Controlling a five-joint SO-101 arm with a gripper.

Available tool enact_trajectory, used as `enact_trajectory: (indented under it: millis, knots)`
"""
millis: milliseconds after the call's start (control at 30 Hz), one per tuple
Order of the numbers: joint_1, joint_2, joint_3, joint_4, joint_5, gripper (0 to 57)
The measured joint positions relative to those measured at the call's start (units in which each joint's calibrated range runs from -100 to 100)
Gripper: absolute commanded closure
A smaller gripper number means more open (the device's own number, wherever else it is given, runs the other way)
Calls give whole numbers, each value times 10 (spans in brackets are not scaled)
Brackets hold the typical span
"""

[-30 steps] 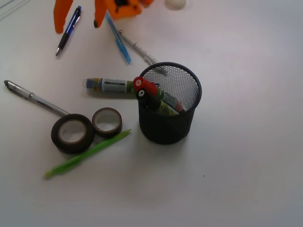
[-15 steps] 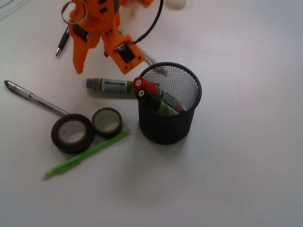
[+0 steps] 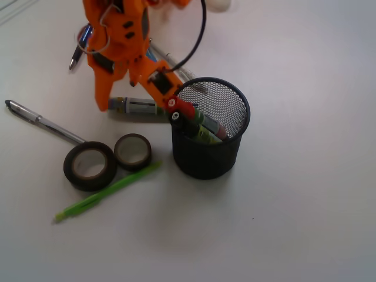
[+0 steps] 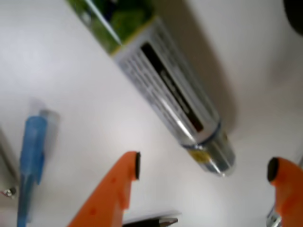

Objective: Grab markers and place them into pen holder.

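Gripper [image 4: 203, 170] wide open, gripping nothing, low over the worktop [image 3: 294, 223]. Straddling the end of the loose marker [image 4: 165, 90] lying flat, marker end between the two orange fingers [image 4: 120, 184], no contact visible. Pen holder [image 3: 210, 128] just beside gripper, upright, two markers already inside, red cap [image 3: 179, 107] and black cap [image 3: 176, 117] poking over the rim. Light blue pen [image 4: 31, 161] beside one finger. Tape rolls [image 3: 89, 165] and green pen [image 3: 108, 191] well apart from gripper.
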Motion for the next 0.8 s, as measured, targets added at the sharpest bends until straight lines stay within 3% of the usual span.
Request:
enact_trajectory:
  millis: [367,667,800]
  knots:
    - [-22,30,-1,0,-3,277]
    - [-20,35,-1,-4,-5,504]
    - [-19,49,-3,1,-10,552]
